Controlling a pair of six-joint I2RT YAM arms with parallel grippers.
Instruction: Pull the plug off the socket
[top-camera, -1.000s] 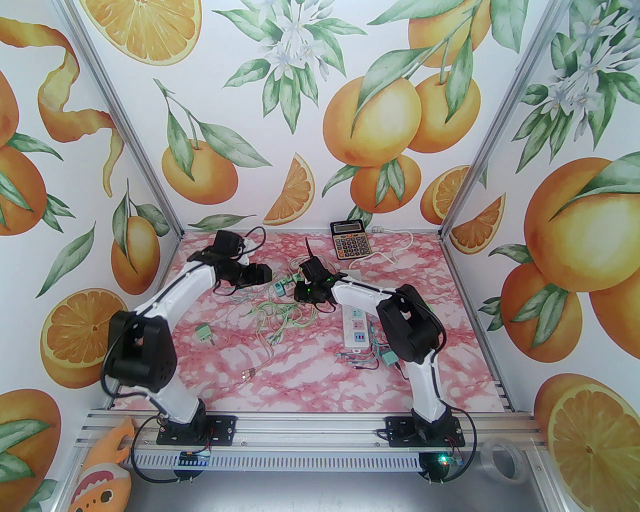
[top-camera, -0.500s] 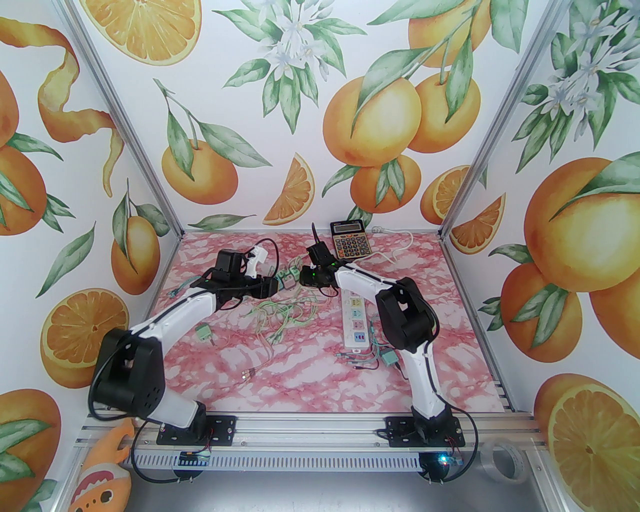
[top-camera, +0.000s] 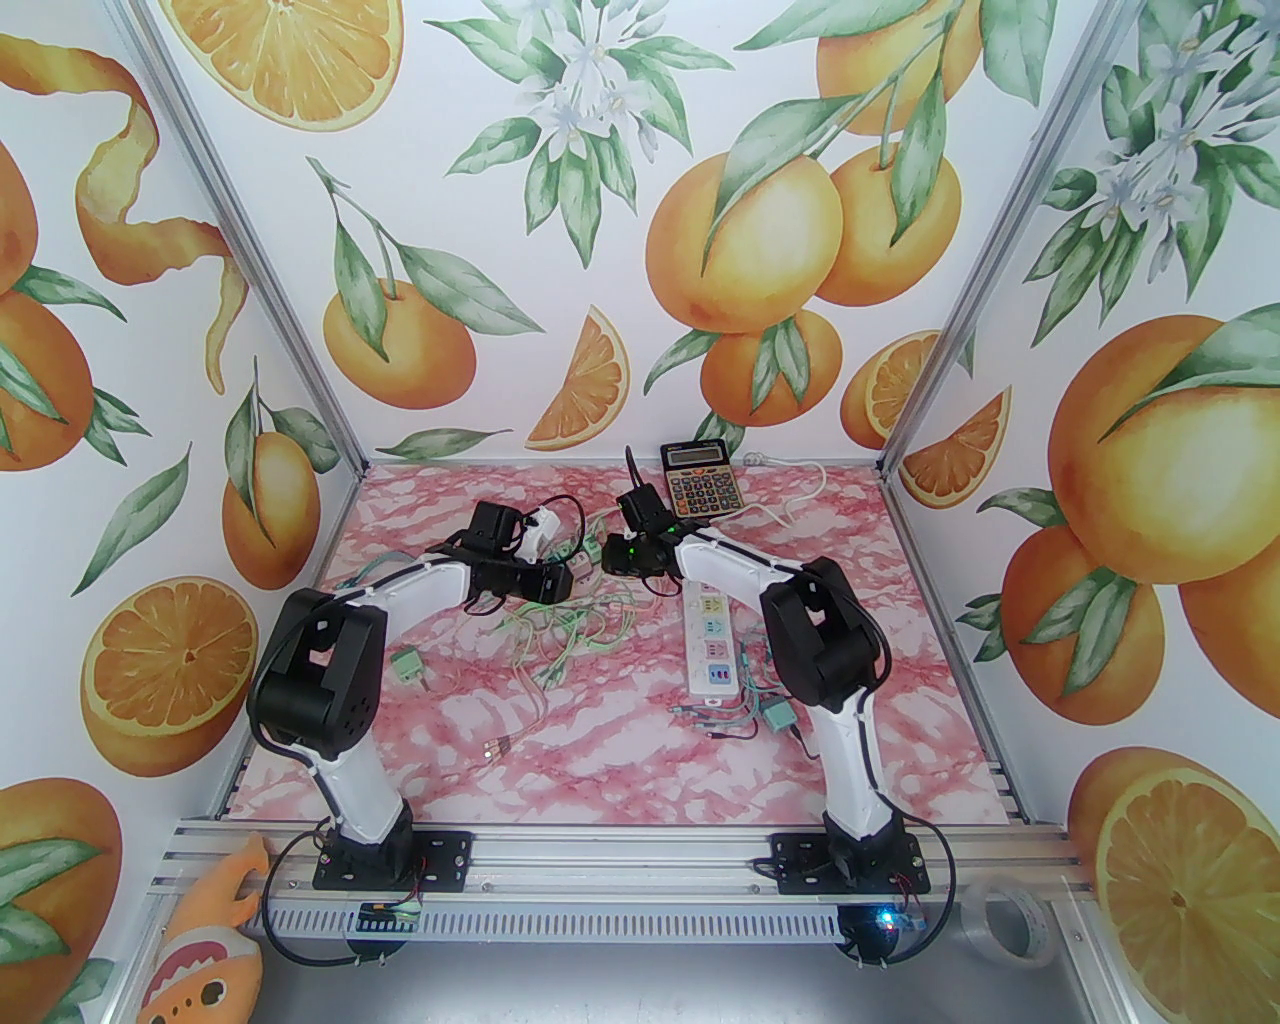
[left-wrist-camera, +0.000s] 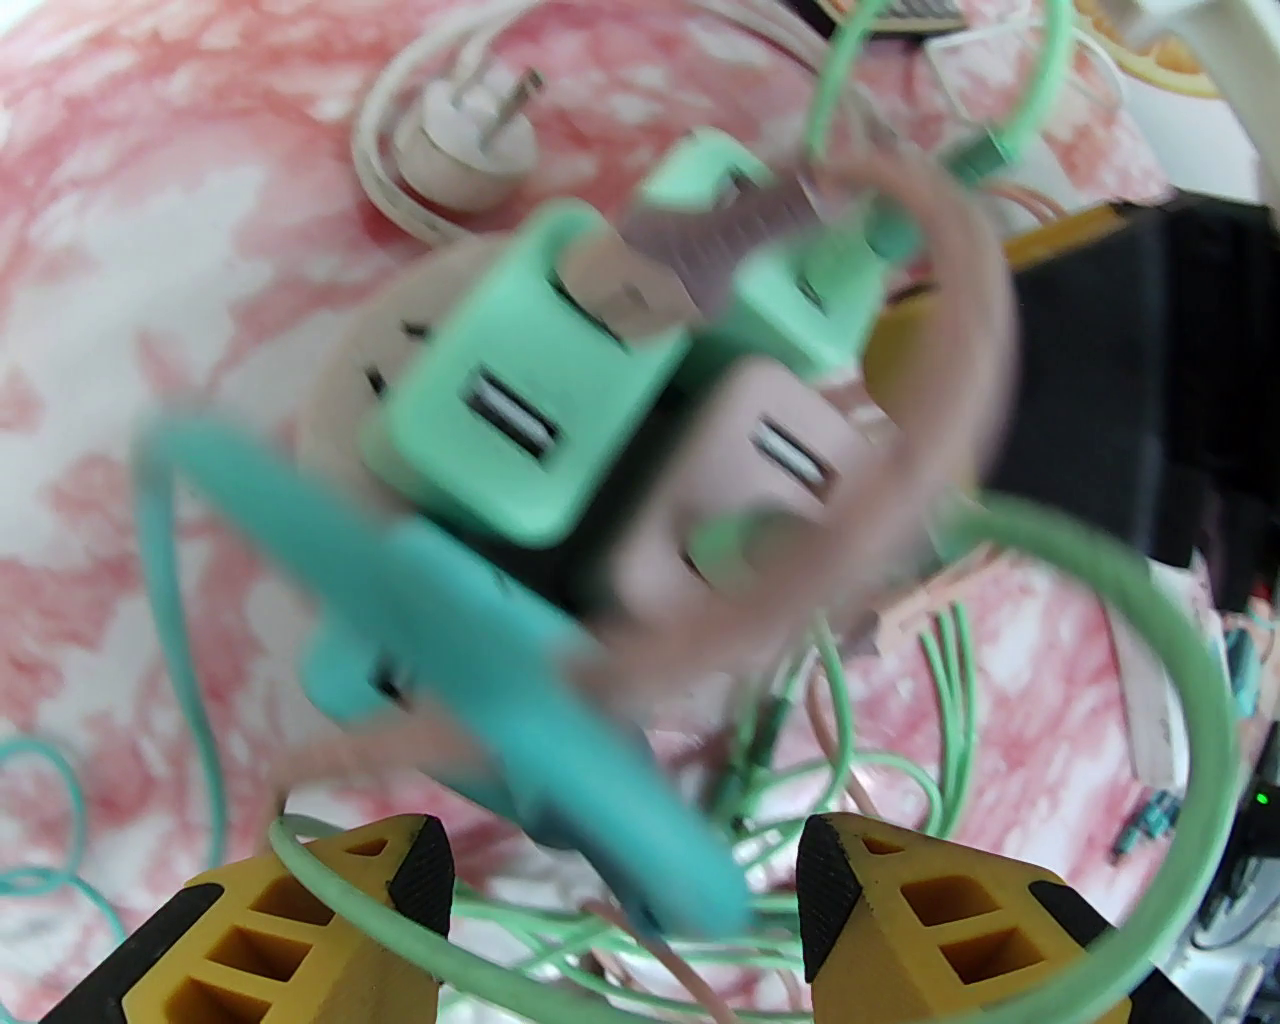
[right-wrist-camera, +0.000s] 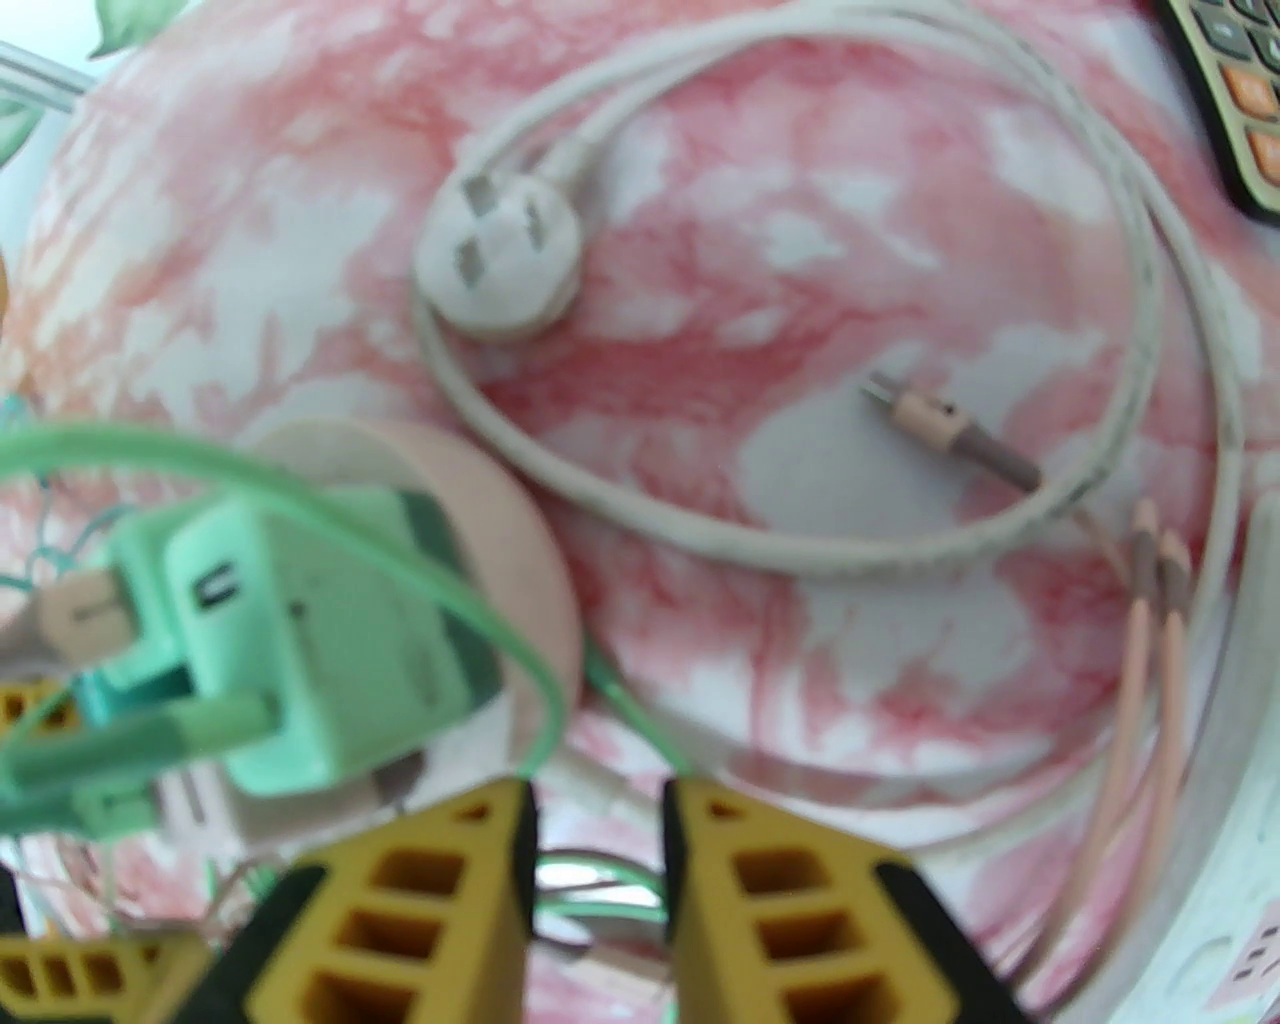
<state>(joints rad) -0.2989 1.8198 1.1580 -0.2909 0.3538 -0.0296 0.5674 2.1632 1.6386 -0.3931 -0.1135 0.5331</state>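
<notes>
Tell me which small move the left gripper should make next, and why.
Probably advance the left gripper and close on the teal plug: its jaws stand open and the plug's near end lies unclamped between the fingertips; blur hides its far end.

Free: tabletop (top-camera: 620, 770) mostly bare at 6 o'clock.
Blocked: cables (top-camera: 560, 640) centre; strip (top-camera: 712, 650) 3 o'clock; calculator (top-camera: 699, 480) 12 o'clock.

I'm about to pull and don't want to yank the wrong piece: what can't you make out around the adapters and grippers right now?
- Left wrist: adapter cluster is motion-blurred; which plug sits in which socket is unreadable.
- Top external: the adapter cluster is too small, and the left arm overlaps it.
- Right wrist: right gripper jaws stand narrow over thin wires; pinched or merely behind, unclear.
- Top external: power strip far end hidden under the right arm.
</notes>
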